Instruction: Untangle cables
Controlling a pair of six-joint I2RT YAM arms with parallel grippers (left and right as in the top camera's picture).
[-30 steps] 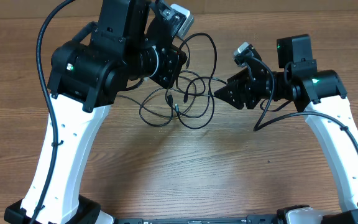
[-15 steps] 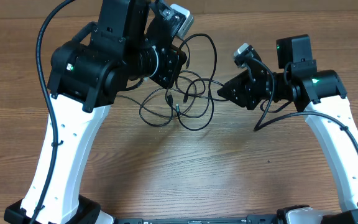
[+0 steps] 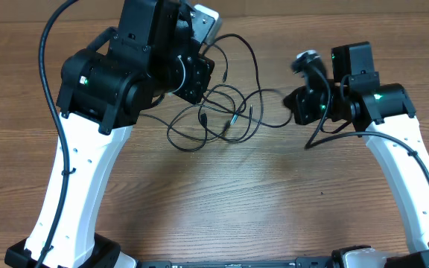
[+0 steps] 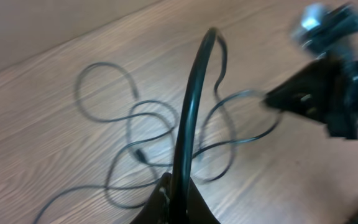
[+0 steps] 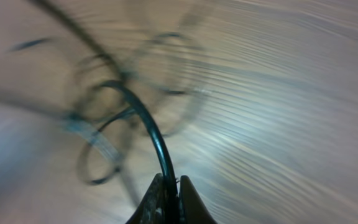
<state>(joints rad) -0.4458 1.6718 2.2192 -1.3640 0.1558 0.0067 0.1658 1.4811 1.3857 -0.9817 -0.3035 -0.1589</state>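
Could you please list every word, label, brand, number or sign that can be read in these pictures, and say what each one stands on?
No text can be read in any view.
The left arm and the right arm each show only a small green light, with no lettering.
The cables and the wooden table carry no print.
Both wrist views are blurred.

Both arms out, both pincers shut tight.
My left arm (image 3: 103, 89) humps high over the worktop's (image 3: 222, 201) far-left part, left gripper (image 4: 174, 202) pinched on a cable (image 4: 191, 106). My right arm (image 3: 382, 112) reaches in from the right edge, right gripper (image 5: 168, 198) likewise clamped on cable.
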